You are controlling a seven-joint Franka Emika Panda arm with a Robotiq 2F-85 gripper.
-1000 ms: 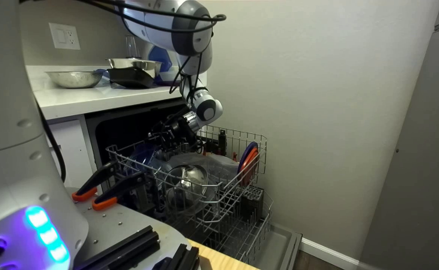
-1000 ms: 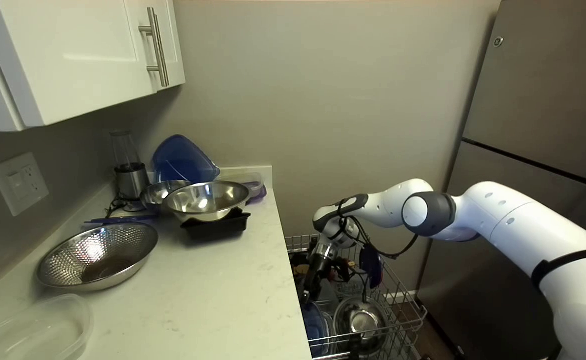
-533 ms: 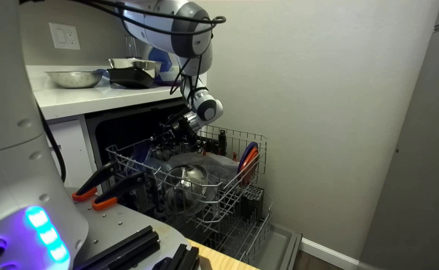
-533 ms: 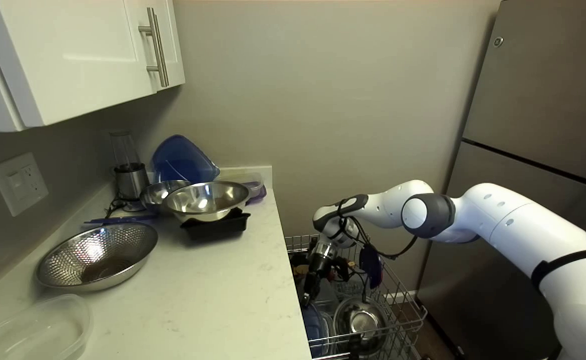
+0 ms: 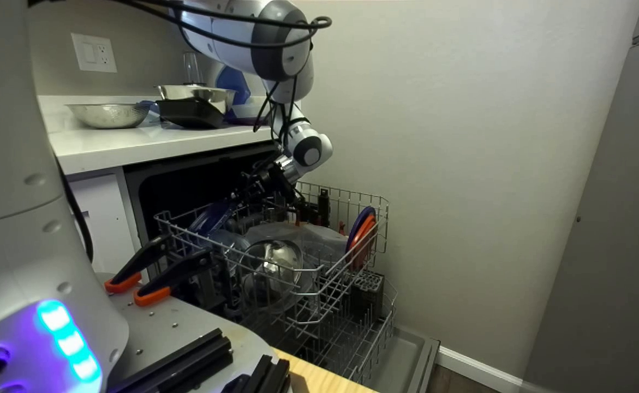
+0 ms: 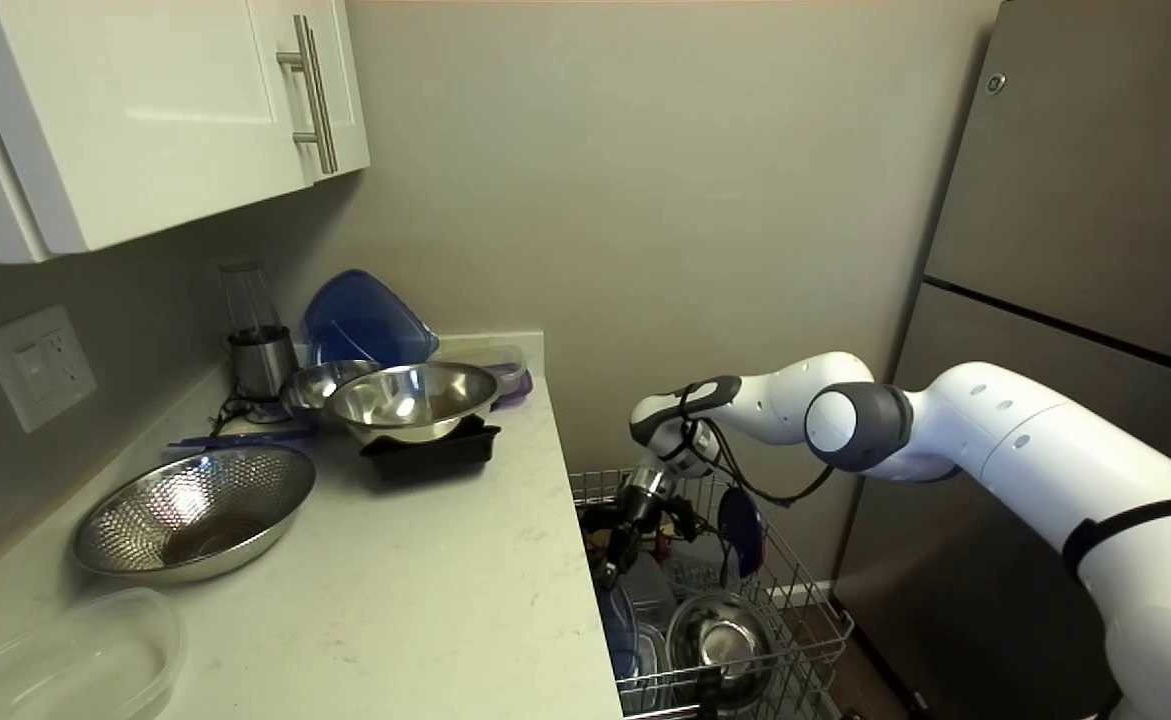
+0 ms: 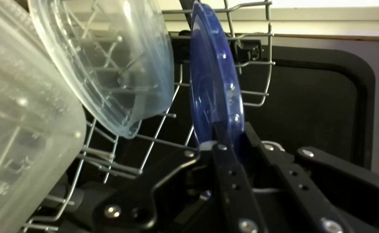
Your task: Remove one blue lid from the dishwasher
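Your pincer point(image 5: 234, 195) had moved up and to the right in an exterior view, and the blue lid point(image 5: 211, 218) had shifted up with it. You had the pincer clenched on that lid: the wrist view showed its fingers point(image 7: 226, 165) on either side of the rim, low and right of center, with the lid standing on edge and reaching to the top of the frame. Both exterior views gave you that grip only small and dark. They placed the lid better, though: it leaned within the upper rack point(image 5: 307, 269) of the dishwasher point(image 5: 132, 191), left of center in an exterior view. Whether its lower edge touched the wires, you could not tell. At the left of the wrist view you had clear containers point(image 7: 147, 84) close up. Outside that view's reach, an exterior view showed a dark basket point(image 5: 369, 303) right of center, and an exterior view showed a clear tub point(image 6: 75, 650) on the table point(image 6: 425, 600), lower left.
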